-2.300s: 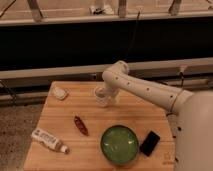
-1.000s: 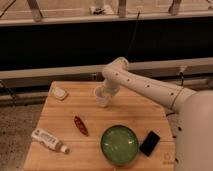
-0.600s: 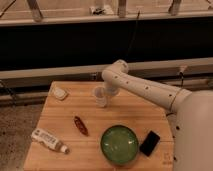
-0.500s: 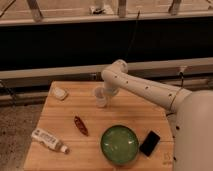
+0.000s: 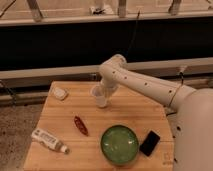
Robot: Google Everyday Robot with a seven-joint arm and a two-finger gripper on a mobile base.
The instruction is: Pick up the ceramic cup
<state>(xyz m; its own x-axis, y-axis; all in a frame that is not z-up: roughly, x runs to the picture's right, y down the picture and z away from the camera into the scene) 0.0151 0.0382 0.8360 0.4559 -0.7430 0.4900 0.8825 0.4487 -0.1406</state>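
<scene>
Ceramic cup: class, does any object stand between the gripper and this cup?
Nothing visible does. The gripper is already at the small white tapered ceramic cup near the wooden table's back edge; the round green bowl and dark red pepper-like object lie nearer the front.

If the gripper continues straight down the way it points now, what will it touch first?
Most likely the small white ceramic cup: the gripper sits right at it, pointing down, near the back of the light wooden table. Contact is not clear from this view; below the cup lies only the table.
</scene>
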